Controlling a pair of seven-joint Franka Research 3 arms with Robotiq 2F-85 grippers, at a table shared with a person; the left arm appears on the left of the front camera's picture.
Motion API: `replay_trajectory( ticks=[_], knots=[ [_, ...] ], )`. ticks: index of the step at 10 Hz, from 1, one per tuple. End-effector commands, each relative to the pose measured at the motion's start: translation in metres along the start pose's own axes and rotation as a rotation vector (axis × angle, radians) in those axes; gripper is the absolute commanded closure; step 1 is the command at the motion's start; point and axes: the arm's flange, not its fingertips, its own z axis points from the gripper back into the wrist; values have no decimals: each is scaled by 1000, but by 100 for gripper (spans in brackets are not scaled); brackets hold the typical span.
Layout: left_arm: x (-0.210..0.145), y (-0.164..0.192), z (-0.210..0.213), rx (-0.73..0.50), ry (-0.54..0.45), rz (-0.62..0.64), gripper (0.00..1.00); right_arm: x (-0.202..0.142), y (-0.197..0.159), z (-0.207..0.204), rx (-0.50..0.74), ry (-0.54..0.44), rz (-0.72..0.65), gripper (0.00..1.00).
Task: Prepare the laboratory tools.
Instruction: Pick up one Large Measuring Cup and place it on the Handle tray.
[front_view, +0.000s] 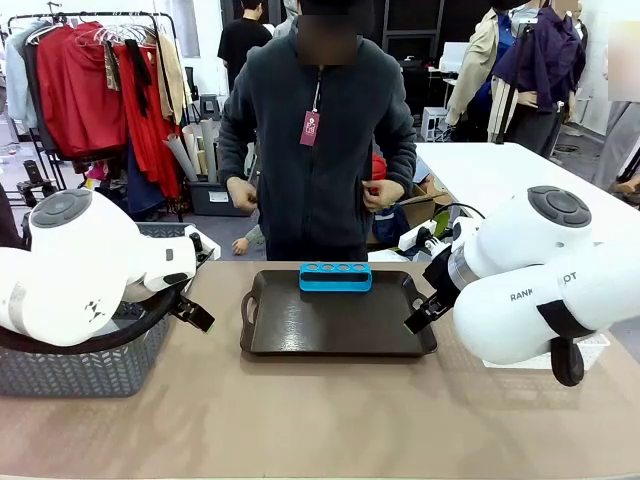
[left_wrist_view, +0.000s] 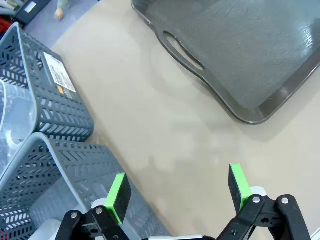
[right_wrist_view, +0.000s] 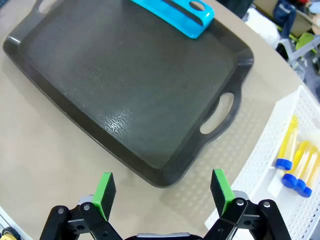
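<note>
- We're at the very start: our left gripper (left_wrist_view: 179, 192) hangs spread and empty over bare table, beside the grey baskets (left_wrist_view: 65, 115).
- Our right gripper (right_wrist_view: 162, 191) gapes empty too, above the tray (right_wrist_view: 125, 85) edge.
- The blue rack (right_wrist_view: 175, 12) stands unfilled on the tray.
- The yellow tubes (right_wrist_view: 289, 145) lie in the white basket (right_wrist_view: 267, 150); we judge all the loading is left.

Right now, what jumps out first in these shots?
A dark tray sits mid-table, bare except for a blue tube rack at its far edge, holes empty. The yellow tubes with blue caps lie in a white perforated bin off the tray's right end. A person stands at the far side.
</note>
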Motion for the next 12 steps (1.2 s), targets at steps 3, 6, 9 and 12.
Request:
replay_trajectory(
  ticks=[3, 6, 9, 12],
  knots=[
    [0, 0, 0, 0, 0, 0, 0, 0, 0, 0, 0, 0, 0, 0],
    [0, 0, 0, 0, 0, 0, 0, 0, 0, 0, 0, 0, 0, 0],
    [0, 0, 0, 0, 0, 0, 0, 0, 0, 0, 0, 0, 0, 0],
    [0, 0, 0, 0, 0, 0, 0, 0, 0, 0, 0, 0, 0, 0]
  ],
)
